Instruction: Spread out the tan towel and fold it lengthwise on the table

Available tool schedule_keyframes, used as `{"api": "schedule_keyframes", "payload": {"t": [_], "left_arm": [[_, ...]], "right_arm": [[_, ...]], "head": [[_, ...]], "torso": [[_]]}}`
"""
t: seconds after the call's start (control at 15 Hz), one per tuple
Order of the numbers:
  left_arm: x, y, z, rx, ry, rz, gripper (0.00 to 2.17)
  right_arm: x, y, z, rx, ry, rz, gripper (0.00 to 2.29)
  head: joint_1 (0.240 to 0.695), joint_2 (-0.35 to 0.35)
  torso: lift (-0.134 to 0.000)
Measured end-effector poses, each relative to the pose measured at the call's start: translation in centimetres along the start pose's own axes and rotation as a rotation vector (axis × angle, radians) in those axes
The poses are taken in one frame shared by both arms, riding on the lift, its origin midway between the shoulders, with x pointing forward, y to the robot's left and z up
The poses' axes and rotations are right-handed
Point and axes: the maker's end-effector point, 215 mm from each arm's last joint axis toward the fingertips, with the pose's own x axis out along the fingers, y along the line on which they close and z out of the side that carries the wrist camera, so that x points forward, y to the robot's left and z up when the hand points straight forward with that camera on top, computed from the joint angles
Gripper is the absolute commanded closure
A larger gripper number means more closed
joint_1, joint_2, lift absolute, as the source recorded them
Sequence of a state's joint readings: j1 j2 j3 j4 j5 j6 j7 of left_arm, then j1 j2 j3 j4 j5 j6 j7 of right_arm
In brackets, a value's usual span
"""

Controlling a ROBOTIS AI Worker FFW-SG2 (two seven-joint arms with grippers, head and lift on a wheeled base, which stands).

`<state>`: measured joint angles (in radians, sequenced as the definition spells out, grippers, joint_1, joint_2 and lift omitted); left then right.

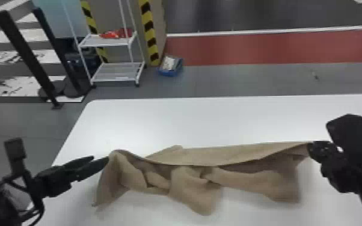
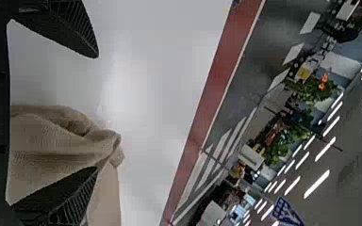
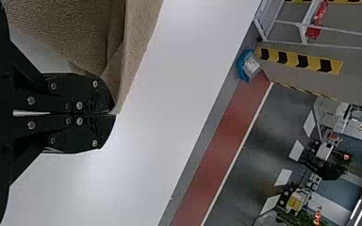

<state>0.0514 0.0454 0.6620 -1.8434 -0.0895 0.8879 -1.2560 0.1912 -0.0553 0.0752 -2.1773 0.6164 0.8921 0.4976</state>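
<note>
Tan woven towel (image 1: pixel 195 156) | white round-cornered tabletop (image 1: pixel 219 120) | black flat-fingered left claw (image 1: pixel 100 158) | black flat-fingered right claw (image 1: pixel 311 146) | yellow-and-black diagonally striped upright (image 1: pixel 149 30) | flat red floor band (image 1: pixel 264 48) | white open rack (image 1: pixel 117 73) | blue box (image 1: pixel 167 73)

Bright light; ceiling strips (image 2: pixel 316 183) glow white in wrist views. Soft pale glare on tabletop (image 2: pixel 127 80), darker shading inside towel (image 1: pixel 195 189) folds.
</note>
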Motion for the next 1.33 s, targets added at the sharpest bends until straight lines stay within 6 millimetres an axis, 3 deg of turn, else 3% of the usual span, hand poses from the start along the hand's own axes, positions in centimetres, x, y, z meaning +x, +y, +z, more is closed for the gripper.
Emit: {"api": "schedule_keyframes", "payload": {"t": [0.27, 0.53, 0.73, 1.07, 1.33], "left_arm": [[-0.7, -0.3, 1.3, 0.165, -0.007, -0.055, 0.03], [-2.9, 0.2, -0.8, 0.029, -0.034, 0.009, 0.03], [-4.6, 1.0, -2.7, 0.023, -0.005, 0.086, 0.03], [-6.5, 0.3, -2.9, 0.015, -0.018, 0.102, 0.03], [-6.9, 1.0, -4.4, 0.003, -0.002, 0.138, 0.03]], "right_arm": [[0.2, 0.2, -0.2, 0.0, 0.006, 0.009, 1.3], [0.2, -0.4, -0.4, 0.002, 0.009, 0.0, 1.3], [0.9, 0.1, -0.3, -0.023, -0.008, 0.021, 1.3], [1.8, 0.9, 1.7, -0.28, -0.141, 0.031, 1.3], [1.9, 1.3, -1.7, -0.438, -0.116, 0.037, 1.3]], "head": [[0.695, 0.141], [0.695, 0.148], [0.695, 0.172], [0.695, 0.197], [0.695, 0.203]], "torso": [[-0.124], [-0.124], [-0.124], [-0.124], [-0.124]]}}
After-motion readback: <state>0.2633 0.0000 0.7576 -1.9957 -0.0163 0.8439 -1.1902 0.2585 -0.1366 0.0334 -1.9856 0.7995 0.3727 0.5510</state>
